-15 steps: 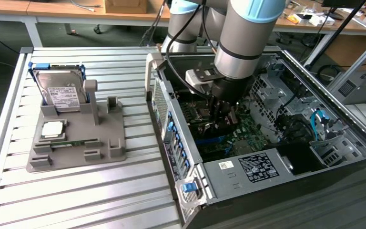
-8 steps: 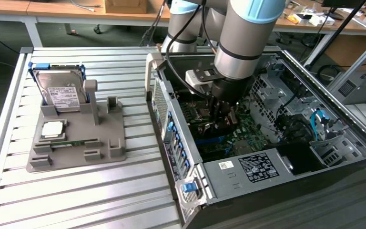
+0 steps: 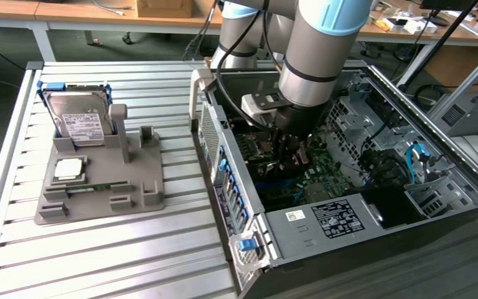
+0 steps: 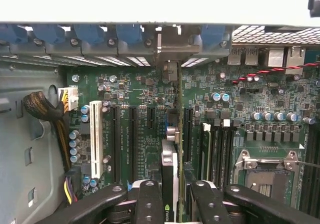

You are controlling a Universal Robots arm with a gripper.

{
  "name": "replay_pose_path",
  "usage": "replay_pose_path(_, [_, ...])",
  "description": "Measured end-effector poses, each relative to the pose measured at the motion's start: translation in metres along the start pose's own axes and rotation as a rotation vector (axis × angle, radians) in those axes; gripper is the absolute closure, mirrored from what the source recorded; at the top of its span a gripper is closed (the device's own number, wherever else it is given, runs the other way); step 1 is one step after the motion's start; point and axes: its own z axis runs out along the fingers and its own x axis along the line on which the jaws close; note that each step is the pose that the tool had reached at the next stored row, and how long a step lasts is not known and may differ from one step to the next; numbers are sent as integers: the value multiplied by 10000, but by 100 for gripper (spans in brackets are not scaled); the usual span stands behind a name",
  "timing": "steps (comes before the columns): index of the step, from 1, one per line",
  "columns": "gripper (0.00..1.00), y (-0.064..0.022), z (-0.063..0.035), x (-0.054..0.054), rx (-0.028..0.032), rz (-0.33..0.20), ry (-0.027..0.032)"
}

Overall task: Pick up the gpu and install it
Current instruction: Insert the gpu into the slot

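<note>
The gpu (image 4: 176,149), a thin black card, stands on edge over the green motherboard's slots inside the case

The gpu (image 4: 172,184) shows edge-on, its faces hidden; the tool (image 4: 172,204) is cut off by the frame's edge.

Metal, plastic and circuit board, mostly matt

The table (image 3: 98,261) is ribbed, brushed silver metal with a soft sheen; on it a matt grey plastic holder (image 3: 98,187) carries a hard drive (image 3: 77,118) in bare metal with a white paper label. The computer case (image 3: 305,240) is dull grey sheet metal with blue plastic clips. Inside, the motherboard (image 4: 145,129) is dark green, matt board with shiny metal capacitor tops. The gripper (image 4: 172,204) has matt black fingers; between them the gpu (image 4: 169,171) shows a black edge and pale metal.
</note>
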Motion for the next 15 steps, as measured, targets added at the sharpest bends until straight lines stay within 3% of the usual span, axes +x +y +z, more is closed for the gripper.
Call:
replay_pose_path(10, [73, 2, 28, 0, -1, 12, -25])
replay_pose_path(13, [73, 2, 30, 0, 5, 30, -145])
replay_pose_path(14, [73, 1, 30, 0, 7, 46, -247])
replay_pose_path(15, [73, 2, 29, 0, 8, 58, -309])
